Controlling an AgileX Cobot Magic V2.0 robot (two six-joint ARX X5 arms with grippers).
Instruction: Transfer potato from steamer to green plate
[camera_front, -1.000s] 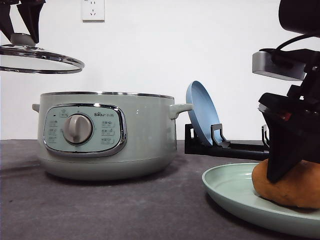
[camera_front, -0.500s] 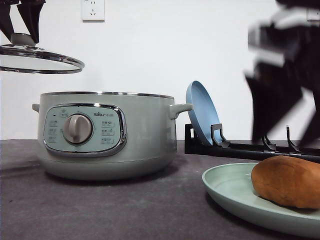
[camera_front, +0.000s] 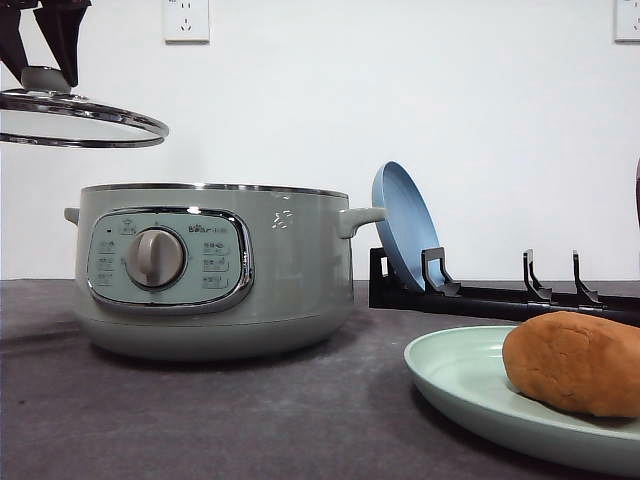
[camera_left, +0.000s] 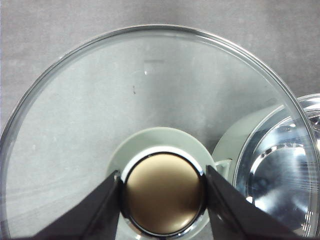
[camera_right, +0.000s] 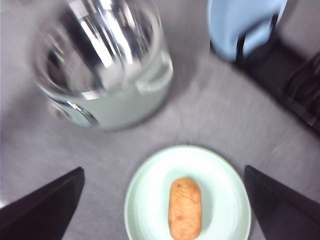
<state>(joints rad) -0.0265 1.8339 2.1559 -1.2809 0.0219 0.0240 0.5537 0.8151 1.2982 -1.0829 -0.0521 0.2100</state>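
Observation:
The orange-brown potato (camera_front: 575, 362) (camera_right: 185, 208) lies on the pale green plate (camera_front: 450, 380) (camera_right: 145, 200) at the front right, with nothing touching it. High above that plate, my right gripper (camera_right: 163, 169) is open, its dark fingers (camera_right: 45, 205) spread wide to either side. The sage-green steamer (camera_front: 210, 270) (camera_right: 100, 65) (camera_left: 280, 165) stands uncovered left of the plate, its shiny inner pot showing. My left gripper (camera_front: 45, 70) (camera_left: 164, 200) is shut on the knob (camera_left: 164, 194) of the glass lid (camera_front: 80, 110), held up at the far left.
A blue plate (camera_front: 405, 235) (camera_right: 240, 25) stands on edge in a black dish rack (camera_front: 500, 298) (camera_right: 290, 75) behind the green plate. Dark grey tabletop (camera_front: 250, 420) lies between the steamer and the green plate.
My right gripper opened off the potato, rose and left the front view. The potato stayed on the green plate. The left arm and lid have not moved.

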